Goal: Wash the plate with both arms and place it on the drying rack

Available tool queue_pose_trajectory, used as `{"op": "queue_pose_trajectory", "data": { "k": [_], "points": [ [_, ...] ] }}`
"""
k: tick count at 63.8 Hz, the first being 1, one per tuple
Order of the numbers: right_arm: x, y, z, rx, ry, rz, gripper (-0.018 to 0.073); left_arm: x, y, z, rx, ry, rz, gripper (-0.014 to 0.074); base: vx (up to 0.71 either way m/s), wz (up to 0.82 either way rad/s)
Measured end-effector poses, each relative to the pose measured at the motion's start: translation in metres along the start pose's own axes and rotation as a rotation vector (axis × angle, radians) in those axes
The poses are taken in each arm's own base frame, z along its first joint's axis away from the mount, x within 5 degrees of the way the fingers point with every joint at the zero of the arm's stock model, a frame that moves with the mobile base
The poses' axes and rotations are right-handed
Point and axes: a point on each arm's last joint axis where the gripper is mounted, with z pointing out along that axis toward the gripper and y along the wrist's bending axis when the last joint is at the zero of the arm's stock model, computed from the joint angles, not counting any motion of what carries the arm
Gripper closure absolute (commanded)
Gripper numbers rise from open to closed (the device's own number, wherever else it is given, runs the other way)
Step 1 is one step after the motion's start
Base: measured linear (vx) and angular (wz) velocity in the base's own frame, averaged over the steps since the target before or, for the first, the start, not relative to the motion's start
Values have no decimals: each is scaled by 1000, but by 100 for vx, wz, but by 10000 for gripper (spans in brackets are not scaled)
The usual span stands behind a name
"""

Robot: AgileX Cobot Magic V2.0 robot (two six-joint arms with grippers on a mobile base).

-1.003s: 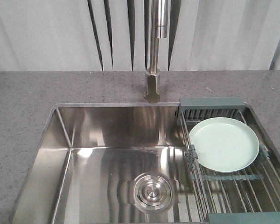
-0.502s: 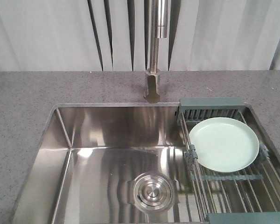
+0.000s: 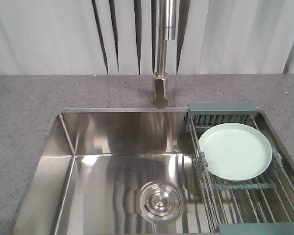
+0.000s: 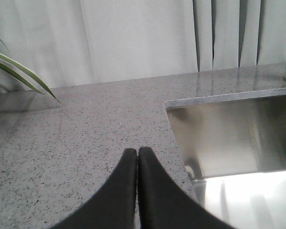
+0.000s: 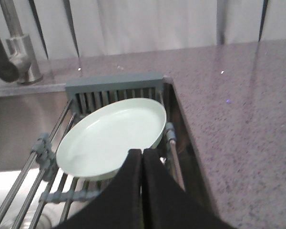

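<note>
The pale mint-green plate (image 3: 235,151) (image 5: 112,138) lies flat on the drying rack (image 3: 245,188) (image 5: 115,84), which spans the right end of the sink. My right gripper (image 5: 142,151) is shut with nothing in it, its tips still short of the plate. My left gripper (image 4: 137,150) is also shut and empty, hovering over the grey counter left of the sink's corner. Neither arm shows in the front view.
The steel sink (image 3: 63,161) has a round drain (image 3: 159,200) in its floor. A steel faucet (image 3: 161,54) rises behind it. Speckled grey counter (image 3: 24,107) surrounds the sink. Plant leaves (image 4: 19,71) reach in at the far left.
</note>
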Motion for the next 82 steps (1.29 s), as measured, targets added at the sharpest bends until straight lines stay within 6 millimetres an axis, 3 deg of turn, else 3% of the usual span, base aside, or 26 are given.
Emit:
{"op": "queue_pose_trajectory", "data": {
  "k": [18, 82],
  "points": [
    [-14, -2, -1, 30, -161, -63, 564, 0, 0, 0, 0, 0, 0, 603, 0, 0],
    [-15, -2, -1, 30, -164, -64, 564, 0, 0, 0, 0, 0, 0, 603, 0, 0]
  ]
}}
